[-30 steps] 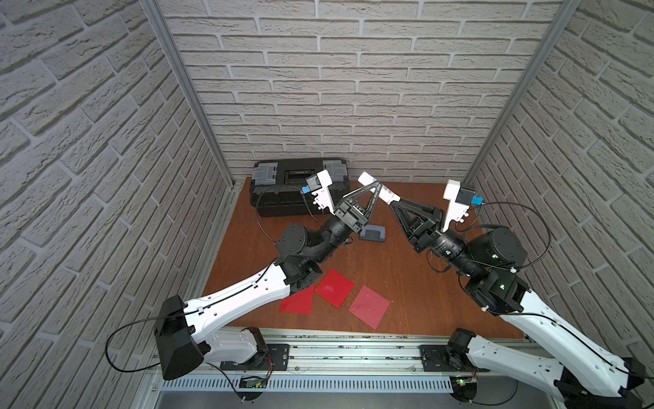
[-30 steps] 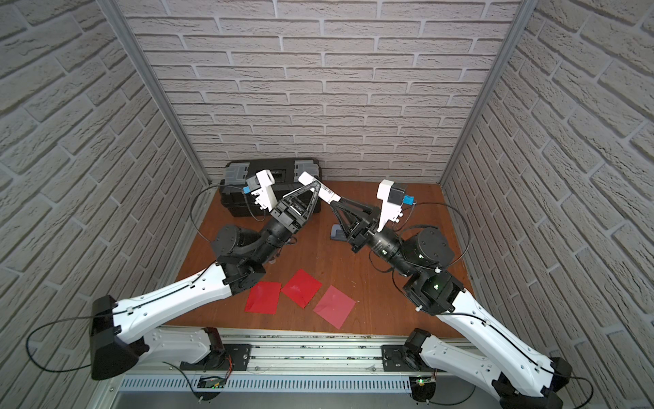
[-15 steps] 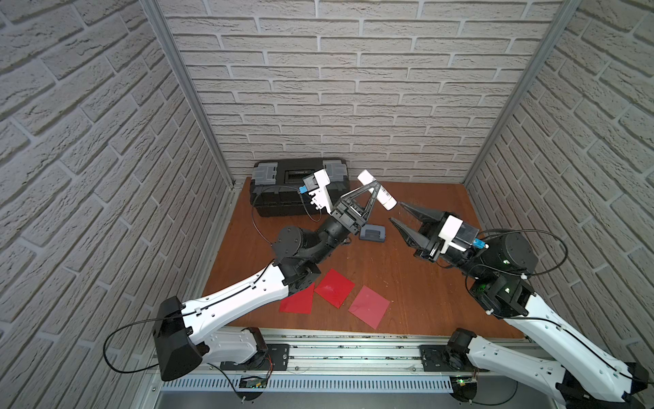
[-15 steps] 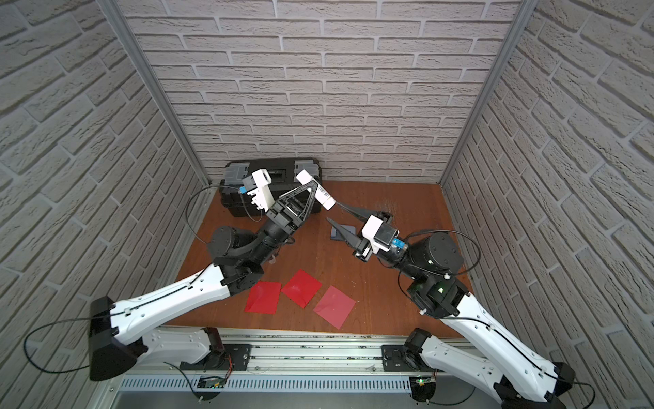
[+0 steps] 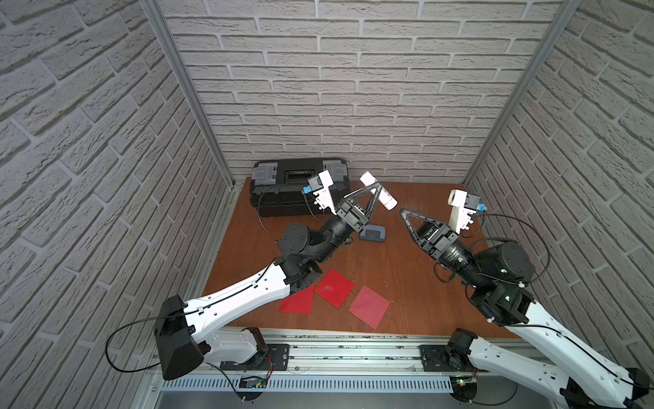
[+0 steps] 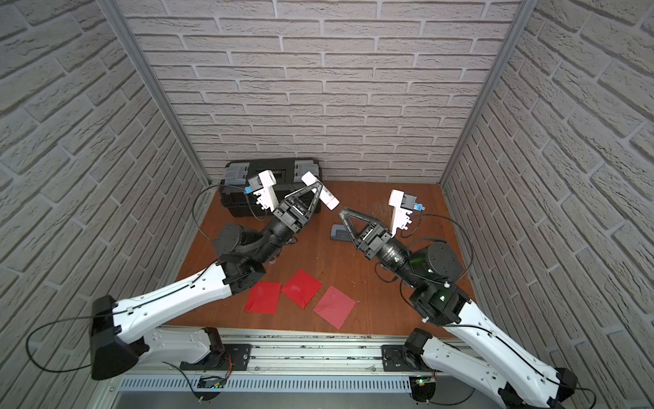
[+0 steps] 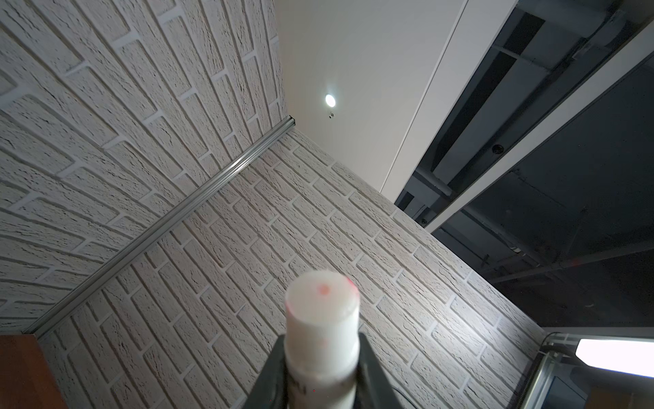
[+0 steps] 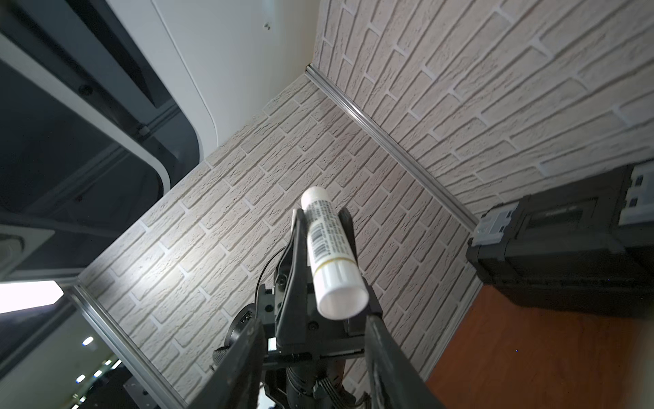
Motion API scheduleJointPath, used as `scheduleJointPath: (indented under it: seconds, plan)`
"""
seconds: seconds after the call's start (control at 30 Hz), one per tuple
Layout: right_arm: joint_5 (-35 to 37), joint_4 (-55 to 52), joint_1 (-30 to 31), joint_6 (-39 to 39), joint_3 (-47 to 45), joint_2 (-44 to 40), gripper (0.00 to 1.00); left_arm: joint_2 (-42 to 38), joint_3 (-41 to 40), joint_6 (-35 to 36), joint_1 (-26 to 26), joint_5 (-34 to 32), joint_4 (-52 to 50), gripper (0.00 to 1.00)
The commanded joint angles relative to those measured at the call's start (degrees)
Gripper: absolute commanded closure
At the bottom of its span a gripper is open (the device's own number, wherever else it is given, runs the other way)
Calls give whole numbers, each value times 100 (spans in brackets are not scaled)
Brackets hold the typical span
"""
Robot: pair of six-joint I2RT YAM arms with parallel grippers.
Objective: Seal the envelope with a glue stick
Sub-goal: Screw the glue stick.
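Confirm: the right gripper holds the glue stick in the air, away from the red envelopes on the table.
Wrong arm. The left gripper holds the glue stick in the air, away from the red envelopes on the table. The left wrist view shows the stick clamped between its fingers; the right gripper is empty.

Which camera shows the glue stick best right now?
Right wrist: the whole glue stick with its barcode label, clamped in the left gripper. Left wrist shows one blurred end; both top views show it small.
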Motion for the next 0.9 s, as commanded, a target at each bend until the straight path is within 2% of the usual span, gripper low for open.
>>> scheduleJointPath:
  seconds: [0.0,0.37,0.57,0.87]
  plan:
    - [119,415,26,1087,-72,94,50,46,29,72,37,-3,313,100]
    - [30,902,27,1203,75,359,52,97,21,36,52,-3,338,100]
    - [243,639,31,1135,142,352,61,121,12,5,52,-3,374,100]
    - [360,707,33,1056,194,435,64,199,47,-80,52,29,459,100]
